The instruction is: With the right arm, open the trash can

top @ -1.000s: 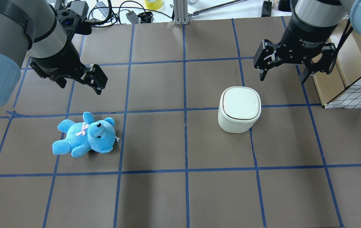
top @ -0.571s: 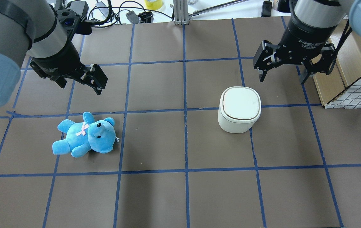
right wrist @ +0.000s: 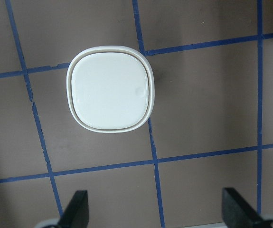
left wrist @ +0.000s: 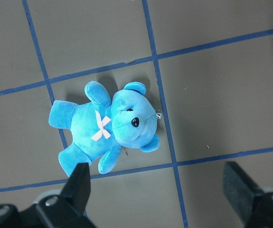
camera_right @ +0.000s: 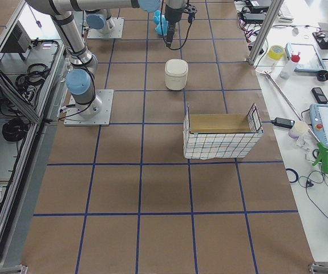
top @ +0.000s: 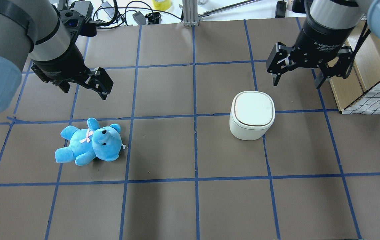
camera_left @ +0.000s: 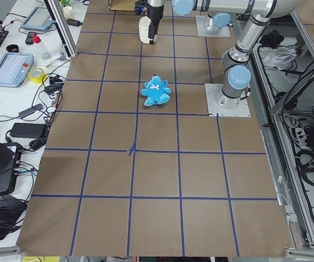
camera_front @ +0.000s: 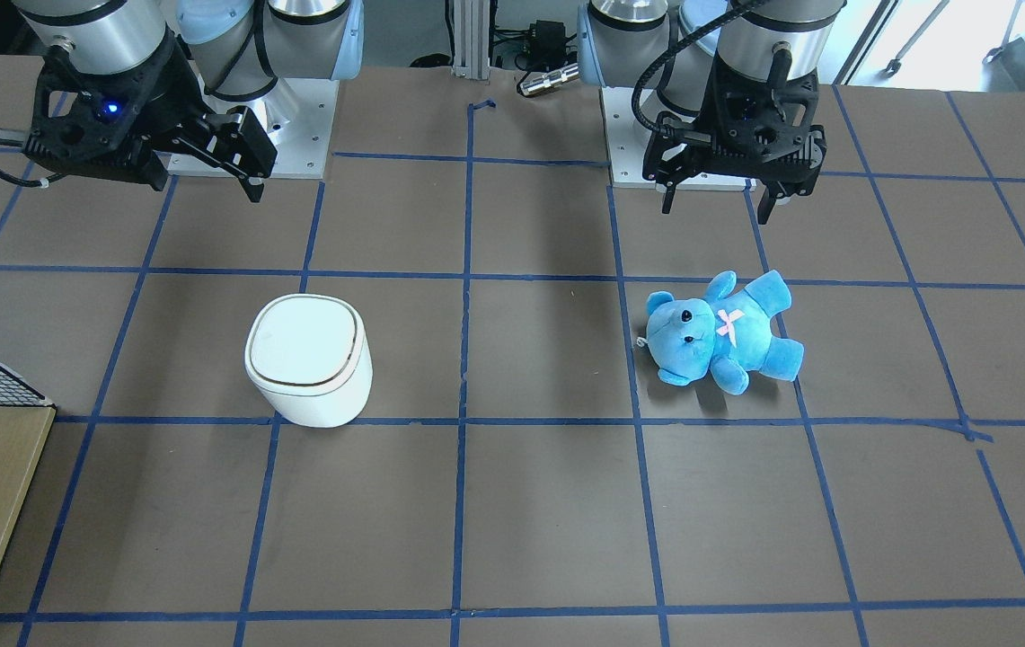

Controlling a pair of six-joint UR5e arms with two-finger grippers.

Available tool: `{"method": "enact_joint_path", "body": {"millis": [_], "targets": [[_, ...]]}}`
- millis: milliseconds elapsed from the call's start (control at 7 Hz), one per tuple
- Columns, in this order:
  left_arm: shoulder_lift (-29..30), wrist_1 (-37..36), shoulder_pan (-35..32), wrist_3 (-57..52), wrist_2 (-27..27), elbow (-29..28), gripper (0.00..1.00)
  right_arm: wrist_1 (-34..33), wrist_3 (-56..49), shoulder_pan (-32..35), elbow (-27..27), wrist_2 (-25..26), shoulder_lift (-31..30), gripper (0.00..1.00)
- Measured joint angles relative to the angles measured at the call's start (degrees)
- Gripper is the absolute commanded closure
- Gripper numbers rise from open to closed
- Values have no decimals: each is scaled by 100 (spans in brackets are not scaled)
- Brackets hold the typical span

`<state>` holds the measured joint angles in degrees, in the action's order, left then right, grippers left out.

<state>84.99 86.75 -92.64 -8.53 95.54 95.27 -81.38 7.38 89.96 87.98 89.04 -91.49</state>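
- White plastic, overhead view: the trash can [top: 251, 128] stands upright on the table [top: 163, 206], its lid [top: 252, 107] flat and shut. The right gripper [top: 297, 84] hangs beyond the can's far right corner, apart from it, spread wide and empty.
- Same view: the left gripper [top: 85, 93] hangs well to the can's left, near a blue teddy bear [top: 90, 146]. It is likewise spread and holds nothing.
- Front-facing view: the dark seam round the lid runs unbroken, and nothing touches the can.
- Right wrist view: the can lies ahead of the two parted fingers [right wrist: 77, 209]. There is a faint round mark near one lid corner, purpose unclear.
- Side views: the can is small, and from the left end the left gripper partly covers it.
- Progress, in my judgement: nothing done. Approach, contact and lifting the lid are all left.
- Not discernible: the hinge side, any catch, and the gripper's height over the lid.
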Motion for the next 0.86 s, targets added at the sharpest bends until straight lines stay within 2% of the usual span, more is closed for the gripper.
{"method": "enact_joint_path", "body": {"millis": [286,429,571,857], "targets": [[0,0,0,0,0,0,0,-33,0,1,6,-1,2,4],[0,0,0,0,0,0,0,-42,0,3,7,-1,6,19],[0,0,0,0,0,0,0,-48,2,2,8,-5,7,43],[0,0,0,0,0,0,0,-55,8,-6,4,-16,12,70]]}}
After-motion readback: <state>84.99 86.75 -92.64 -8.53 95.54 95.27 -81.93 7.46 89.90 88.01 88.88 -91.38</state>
